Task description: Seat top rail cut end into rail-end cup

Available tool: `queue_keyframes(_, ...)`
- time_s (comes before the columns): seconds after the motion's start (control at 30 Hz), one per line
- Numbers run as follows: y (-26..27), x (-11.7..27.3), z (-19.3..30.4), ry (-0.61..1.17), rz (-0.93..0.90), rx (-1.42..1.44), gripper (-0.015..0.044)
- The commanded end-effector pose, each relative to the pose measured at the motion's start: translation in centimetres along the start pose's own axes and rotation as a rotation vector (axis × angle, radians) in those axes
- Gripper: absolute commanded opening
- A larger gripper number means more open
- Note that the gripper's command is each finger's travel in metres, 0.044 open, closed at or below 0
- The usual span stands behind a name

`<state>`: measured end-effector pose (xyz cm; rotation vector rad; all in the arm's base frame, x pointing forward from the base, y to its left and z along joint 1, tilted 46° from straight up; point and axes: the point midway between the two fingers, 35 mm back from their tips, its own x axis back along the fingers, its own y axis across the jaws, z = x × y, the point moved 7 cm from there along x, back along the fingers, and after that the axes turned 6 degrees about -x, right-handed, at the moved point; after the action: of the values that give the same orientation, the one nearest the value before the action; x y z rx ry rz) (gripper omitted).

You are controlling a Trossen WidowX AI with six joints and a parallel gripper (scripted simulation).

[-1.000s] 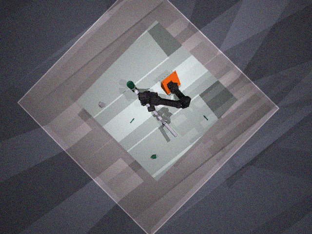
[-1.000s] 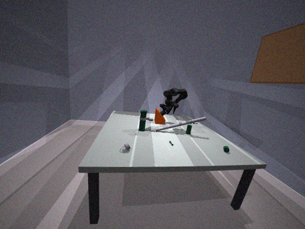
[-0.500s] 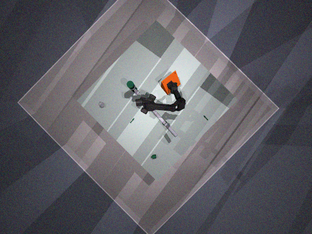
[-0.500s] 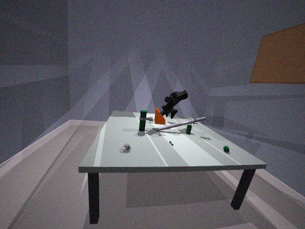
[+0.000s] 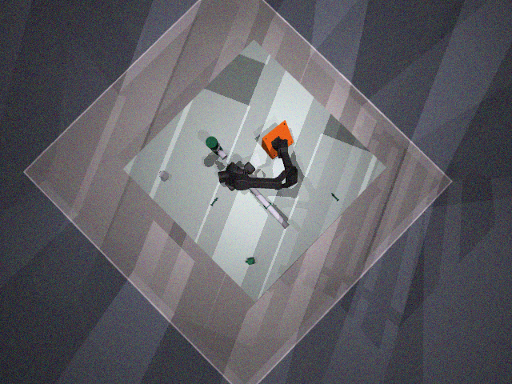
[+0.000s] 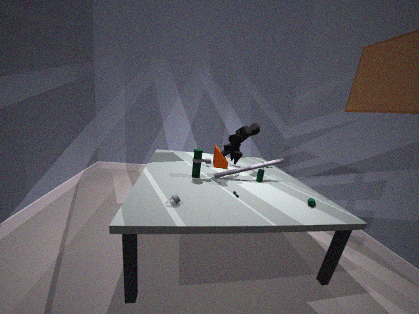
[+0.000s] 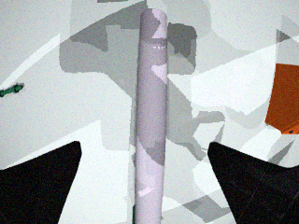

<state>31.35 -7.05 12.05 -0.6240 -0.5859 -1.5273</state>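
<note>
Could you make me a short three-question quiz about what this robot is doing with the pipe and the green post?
1. True or false: the gripper is clamped on the rail.
2. In the wrist view, where does the rail lie? A) between the two open fingers B) outside both fingers C) out of sight
3. Is the rail's end already in the cup on the big post?

Key:
1. False. The fingers stand wide apart and hold nothing.
2. A.
3. No. In the exterior view the rail slopes, its low end short of the rail-end cup.
</note>
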Motion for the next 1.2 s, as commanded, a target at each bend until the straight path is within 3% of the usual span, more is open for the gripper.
queue_keyframes(0.0,-0.1,-2.3,0.1,0.002,0.010,-0.009,0.0440)
queue_keyframes(1.17,-0.1,-8.1,0.1,0.002,0.010,-0.008,0.0440)
